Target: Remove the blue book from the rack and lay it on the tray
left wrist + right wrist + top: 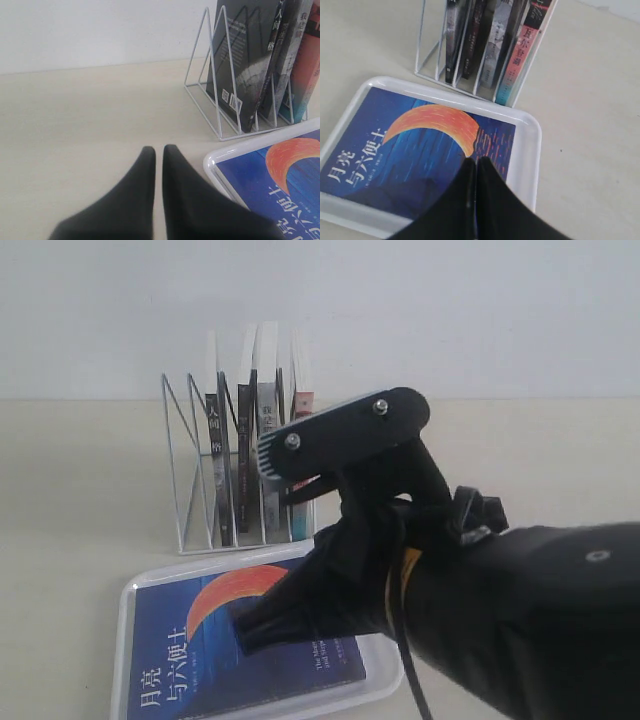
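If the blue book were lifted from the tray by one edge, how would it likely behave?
The blue book looks a thin paperback, so it would probably sag. Its flat fit inside the tray rim likely makes an edge hard to catch.

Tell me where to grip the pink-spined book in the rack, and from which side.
Take the pink-spined book by its upper spine edge, where it rises above the rack wires, pinching across both covers. Come from the tray side: it stands nearly upright at the rack's end with its spine facing that way.
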`<state>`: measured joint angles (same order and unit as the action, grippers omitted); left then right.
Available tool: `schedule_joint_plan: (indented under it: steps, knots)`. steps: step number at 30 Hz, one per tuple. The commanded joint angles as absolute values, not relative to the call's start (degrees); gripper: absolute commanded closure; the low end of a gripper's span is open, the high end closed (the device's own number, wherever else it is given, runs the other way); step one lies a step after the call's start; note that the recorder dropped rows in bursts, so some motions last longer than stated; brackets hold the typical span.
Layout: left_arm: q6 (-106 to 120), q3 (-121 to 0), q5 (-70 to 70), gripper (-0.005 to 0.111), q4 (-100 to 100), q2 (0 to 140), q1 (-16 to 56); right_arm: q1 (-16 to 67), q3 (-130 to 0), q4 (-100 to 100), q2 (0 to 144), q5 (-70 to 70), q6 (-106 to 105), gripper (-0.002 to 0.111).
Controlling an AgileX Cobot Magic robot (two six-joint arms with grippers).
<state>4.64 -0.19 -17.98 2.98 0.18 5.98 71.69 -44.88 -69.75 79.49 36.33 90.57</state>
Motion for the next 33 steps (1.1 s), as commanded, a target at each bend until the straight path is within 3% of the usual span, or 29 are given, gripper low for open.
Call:
schedule_joint_plan:
  steps: [1,20,28,33]
  knots:
    - [4.2,0.0,-18.0,0.102,2.9,0.0,5.8,69.7,-44.7,-69.0,77.7,32.8,90.9,0.108]
    - [4.2,0.0,-18.0,0.102,2.9,0.0,5.8,69.7,-44.7,-69.2,76.4,30.6,91.5,0.108]
    - [4.2,0.0,-18.0,0.102,2.9,0.0,5.8,69.5,-44.7,-68.0,68.6,25.2,92.9,0.108]
    - [4.2,0.0,-18.0,0.102,2.9,0.0,5.8,62.4,-42.5,-68.0,63.7,18.5,91.9,0.108]
